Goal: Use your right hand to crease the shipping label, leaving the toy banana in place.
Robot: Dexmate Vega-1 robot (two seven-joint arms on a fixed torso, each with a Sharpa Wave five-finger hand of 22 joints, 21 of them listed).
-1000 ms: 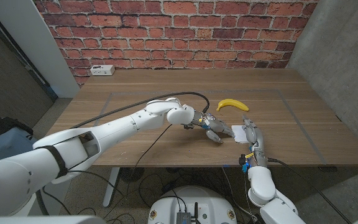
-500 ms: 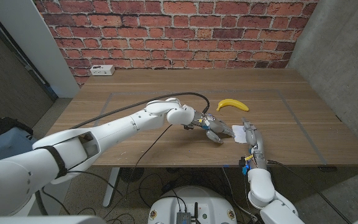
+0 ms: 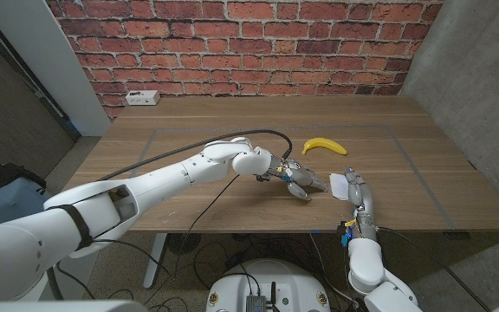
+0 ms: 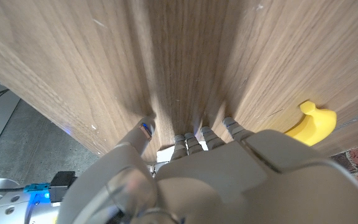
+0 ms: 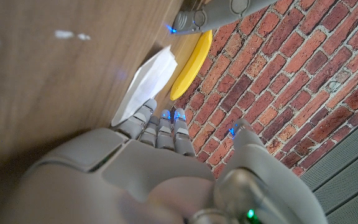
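The white shipping label (image 3: 338, 184) lies on the wooden table (image 3: 189, 139) near its front edge, with one side raised off the wood. My right hand (image 3: 356, 192) is beside it, fingers stretched forward and fingertips against the label (image 5: 146, 82); the thumb stands apart. My left hand (image 3: 300, 180) reaches in from the other side, fingers spread, tips at the label's near edge (image 4: 166, 154). The yellow toy banana (image 3: 323, 146) lies just behind the label, untouched, and is also visible in the wrist views (image 5: 192, 65) (image 4: 313, 122).
A white power strip (image 3: 141, 98) sits at the table's back left corner by the brick wall. Tape lines (image 3: 410, 160) mark a rectangle on the tabletop. A black cable (image 3: 232, 139) loops over my left arm.
My right hand has shifted a little to the right and toward the front. The label now shows smaller and partly lifted beside its fingers. The left hand has hardly moved.
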